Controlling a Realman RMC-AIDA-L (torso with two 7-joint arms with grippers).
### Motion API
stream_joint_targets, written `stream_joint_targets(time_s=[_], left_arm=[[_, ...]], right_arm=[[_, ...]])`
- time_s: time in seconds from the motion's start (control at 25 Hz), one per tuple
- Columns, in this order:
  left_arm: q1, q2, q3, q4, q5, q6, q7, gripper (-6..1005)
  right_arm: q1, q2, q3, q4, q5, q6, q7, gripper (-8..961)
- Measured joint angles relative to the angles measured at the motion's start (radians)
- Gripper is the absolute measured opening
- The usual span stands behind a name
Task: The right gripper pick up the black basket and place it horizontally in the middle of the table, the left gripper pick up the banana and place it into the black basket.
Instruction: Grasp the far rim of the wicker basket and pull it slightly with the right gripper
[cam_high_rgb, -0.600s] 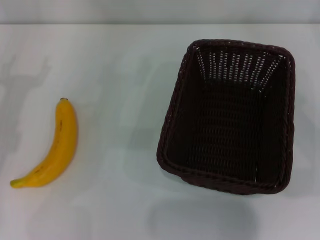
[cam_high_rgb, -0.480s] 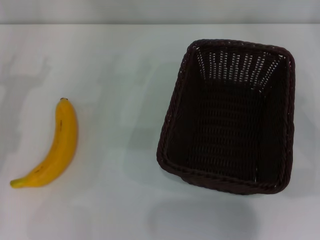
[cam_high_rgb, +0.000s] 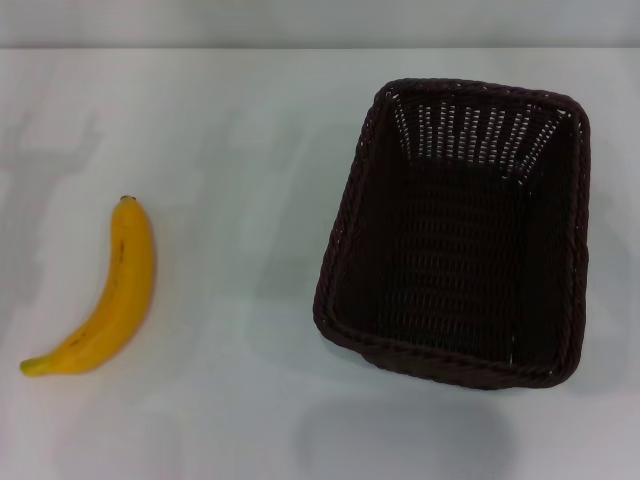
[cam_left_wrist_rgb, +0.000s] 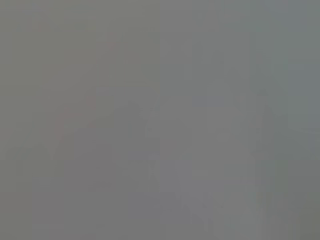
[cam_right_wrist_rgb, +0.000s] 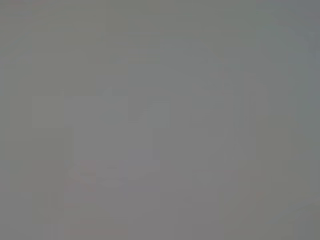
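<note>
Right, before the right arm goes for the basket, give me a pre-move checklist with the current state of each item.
1. Basket upright on the table, opening up: ok.
2. Basket holds nothing: ok, its woven floor shows bare.
3. Basket lying crosswise in the middle of the table: not ok, it sits on the robot's right with its long side running away from the robot.
4. Banana free and apart from the basket: ok, it lies alone on the robot's left.
5. Right pincer position and opening: cannot tell, it is not in the head view and its wrist view shows only grey.
6. Left pincer position: cannot tell, same reason.
</note>
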Motion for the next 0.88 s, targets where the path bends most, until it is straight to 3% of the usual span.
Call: stream_joint_targets(time_s=[0.36, 0.68, 0.88], left_arm=[[0.000, -0.001, 0.006, 0.002, 0.000, 0.000, -0.001, 878], [0.001, -0.002, 0.012, -0.002, 0.000, 0.000, -0.001, 879], [0.005, -0.001, 0.012, 0.000, 0.000, 0.000, -0.001, 878]], right_arm=[[0.014, -0.009, -0.007, -0.024, -0.058, 0.022, 0.007, 601], [0.006, -0.003, -0.011, -0.107, -0.061, 0.074, 0.003, 601], [-0.020, -0.007, -0.013, -0.243, -0.133, 0.226, 0.034, 600]])
